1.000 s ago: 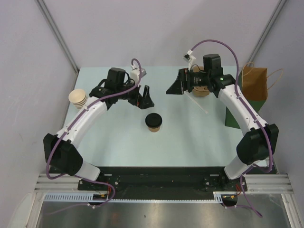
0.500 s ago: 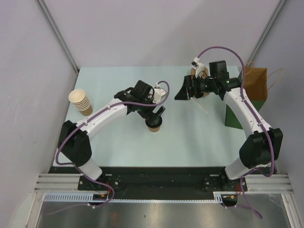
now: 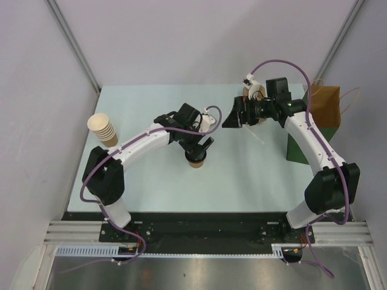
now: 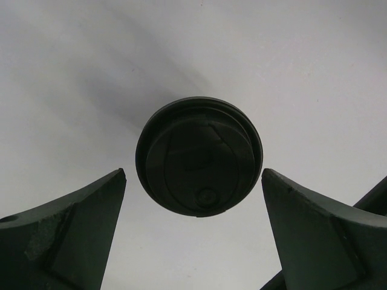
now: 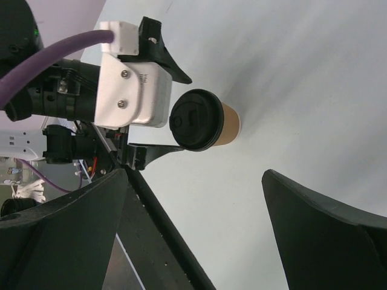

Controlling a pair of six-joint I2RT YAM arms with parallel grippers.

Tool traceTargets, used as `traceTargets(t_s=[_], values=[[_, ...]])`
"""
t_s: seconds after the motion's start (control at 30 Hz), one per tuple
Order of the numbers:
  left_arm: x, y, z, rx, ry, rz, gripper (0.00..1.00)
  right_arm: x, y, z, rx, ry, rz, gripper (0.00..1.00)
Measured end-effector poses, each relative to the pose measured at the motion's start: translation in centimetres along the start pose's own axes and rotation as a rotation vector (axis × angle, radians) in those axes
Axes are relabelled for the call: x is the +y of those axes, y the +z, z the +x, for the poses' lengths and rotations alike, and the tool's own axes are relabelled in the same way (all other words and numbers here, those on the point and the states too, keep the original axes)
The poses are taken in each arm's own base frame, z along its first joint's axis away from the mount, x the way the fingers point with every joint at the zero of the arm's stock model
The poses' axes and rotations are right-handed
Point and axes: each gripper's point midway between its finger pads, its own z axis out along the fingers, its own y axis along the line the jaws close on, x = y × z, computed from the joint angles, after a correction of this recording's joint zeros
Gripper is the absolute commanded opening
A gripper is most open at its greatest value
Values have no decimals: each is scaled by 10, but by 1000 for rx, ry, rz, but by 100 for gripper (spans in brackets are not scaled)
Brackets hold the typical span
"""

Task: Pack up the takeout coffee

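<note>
Pale green tabletop (image 3: 151,181) bears a small brown kraft-paper cup with black lid (image 5: 205,121) between the spread fingers of the left gripper (image 4: 193,173), untouched; grasp step, closing likely next.

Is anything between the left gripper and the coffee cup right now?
Nothing visible. The left gripper is open directly over the takeout coffee, a finger on each side of its black lid.

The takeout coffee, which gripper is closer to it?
Left. The left gripper is open over the takeout coffee, a finger on each side of it. The right gripper, open and empty, is farther back and to the right.
</note>
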Motion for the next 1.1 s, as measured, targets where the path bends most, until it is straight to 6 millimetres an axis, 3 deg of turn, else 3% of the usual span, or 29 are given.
traceTargets(t_s=[0.2, 0.43, 0.77, 0.87, 1.0, 1.1], values=[[1, 8, 2, 16, -2, 4, 98, -1, -1, -1, -3, 2, -1, 100], [1, 10, 1, 11, -1, 3, 81, -2, -1, 2, 2, 8, -6, 100], [0, 16, 1, 13, -1, 12, 80, -2, -1, 3, 3, 12, -9, 100], [1, 16, 1, 12, 0, 11, 73, -2, -2, 2, 1, 13, -10, 100], [0, 16, 1, 12, 4, 13, 46, -3, -2, 2, 0, 15, -10, 100], [1, 15, 0, 12, 6, 10, 39, -4, -3, 2, -2, 17, -11, 100]])
